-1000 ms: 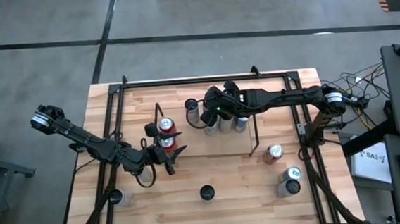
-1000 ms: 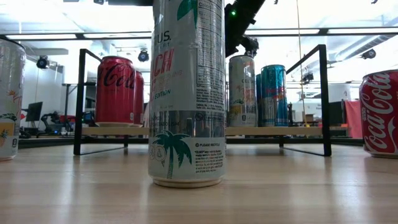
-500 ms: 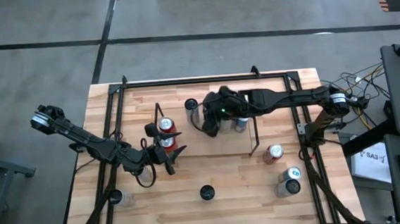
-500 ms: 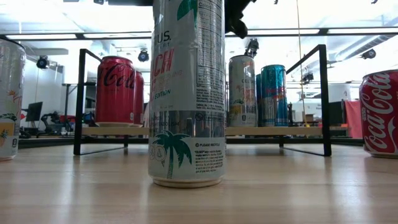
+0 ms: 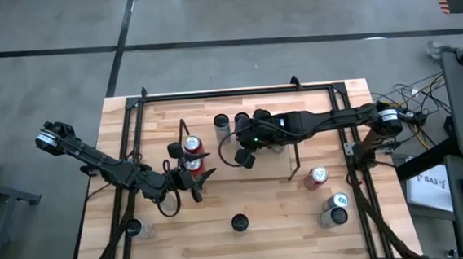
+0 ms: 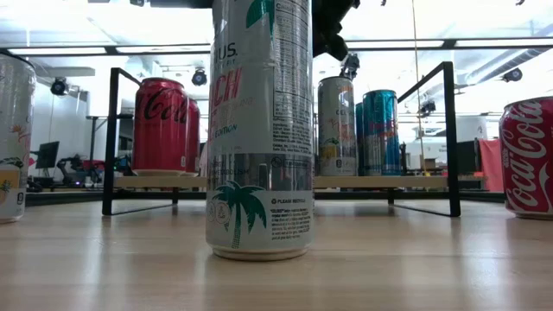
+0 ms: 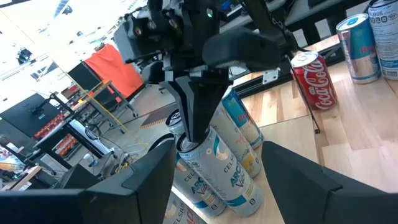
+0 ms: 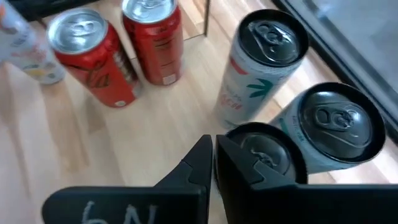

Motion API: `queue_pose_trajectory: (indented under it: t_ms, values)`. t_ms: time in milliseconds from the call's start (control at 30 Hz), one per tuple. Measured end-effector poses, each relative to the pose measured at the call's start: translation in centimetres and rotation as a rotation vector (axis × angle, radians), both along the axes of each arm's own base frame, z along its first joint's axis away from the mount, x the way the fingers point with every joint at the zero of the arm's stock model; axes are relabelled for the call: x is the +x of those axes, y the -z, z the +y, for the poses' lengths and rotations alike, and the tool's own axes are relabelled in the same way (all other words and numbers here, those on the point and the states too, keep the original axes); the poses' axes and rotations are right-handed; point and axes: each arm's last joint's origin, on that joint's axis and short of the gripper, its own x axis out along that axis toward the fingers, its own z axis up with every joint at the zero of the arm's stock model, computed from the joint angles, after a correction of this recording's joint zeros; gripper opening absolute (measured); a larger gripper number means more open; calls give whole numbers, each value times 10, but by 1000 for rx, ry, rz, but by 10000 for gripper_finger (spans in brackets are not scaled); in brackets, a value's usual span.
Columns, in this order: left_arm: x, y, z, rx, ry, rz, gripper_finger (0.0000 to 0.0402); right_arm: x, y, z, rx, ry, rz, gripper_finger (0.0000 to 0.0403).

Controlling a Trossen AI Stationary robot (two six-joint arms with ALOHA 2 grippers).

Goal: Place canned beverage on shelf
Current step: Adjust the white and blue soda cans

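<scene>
I see the right gripper with fingers pressed together, holding nothing, hovering over the shelf near its middle. In its wrist view the closed tips sit directly over a dark-topped can; a white palm-print can and a silver can stand just beside it. Two red cans show farther off.

Left gripper is at the shelf's left end, fingers spread, gripping nothing, just beside the two red Coca-Cola cans on the shelf.

Loose cans on the table: a red Coca-Cola can and two more cans at front right, a tall white palm-print can front centre, another can front left. All well apart from both grippers.
</scene>
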Motion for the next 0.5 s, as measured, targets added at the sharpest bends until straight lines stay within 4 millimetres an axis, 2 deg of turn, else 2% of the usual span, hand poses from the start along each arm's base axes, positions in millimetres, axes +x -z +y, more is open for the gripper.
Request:
queue_pose_trajectory:
  t_ms: [500]
  values:
    - [0,0,0,-1,0,-1,224,8,13,-1,-22,19,23,13]
